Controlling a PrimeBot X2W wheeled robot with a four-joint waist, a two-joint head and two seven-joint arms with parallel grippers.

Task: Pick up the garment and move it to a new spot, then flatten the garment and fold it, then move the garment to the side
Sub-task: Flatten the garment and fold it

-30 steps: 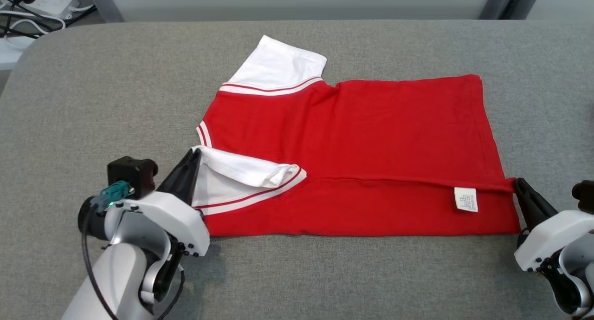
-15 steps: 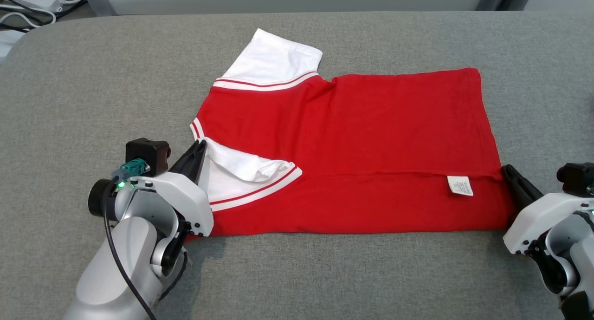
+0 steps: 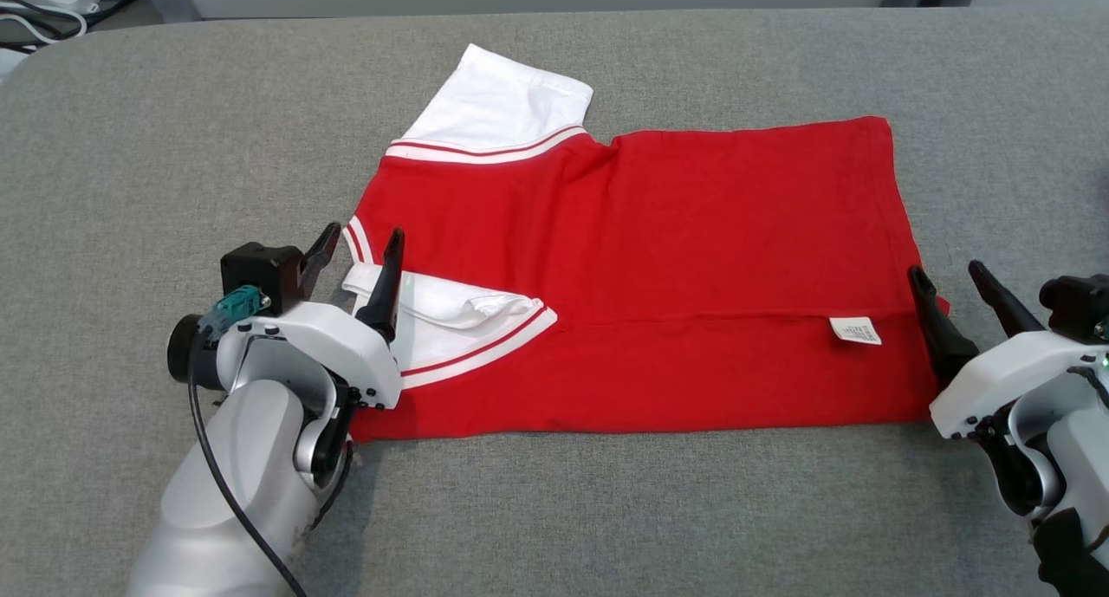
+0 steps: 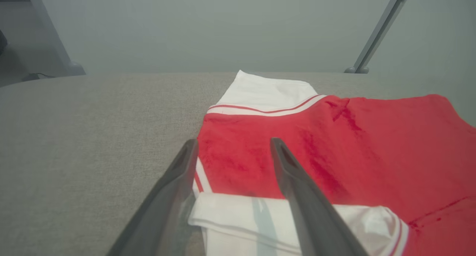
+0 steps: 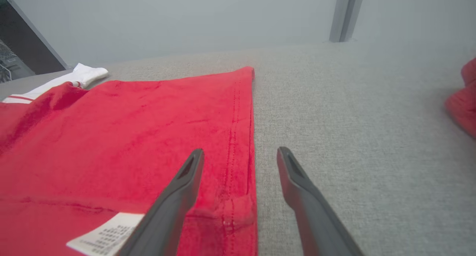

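A red garment point(image 3: 676, 259) with white sleeves lies flat on a grey, cloth-covered desk point(image 3: 173, 129), its collar end toward the robot's left and its hem toward the right. The near long edge is folded over onto the body, bringing one white sleeve point(image 3: 450, 311) and a small white label point(image 3: 855, 330) on top. The other sleeve point(image 3: 507, 103) points away at the far side. The left gripper point(image 3: 364, 233) sits at the collar end, its fingers spread apart on either side of the folded sleeve's edge. The right gripper point(image 3: 944, 269) sits at the hem corner, its fingers also spread apart, holding nothing.
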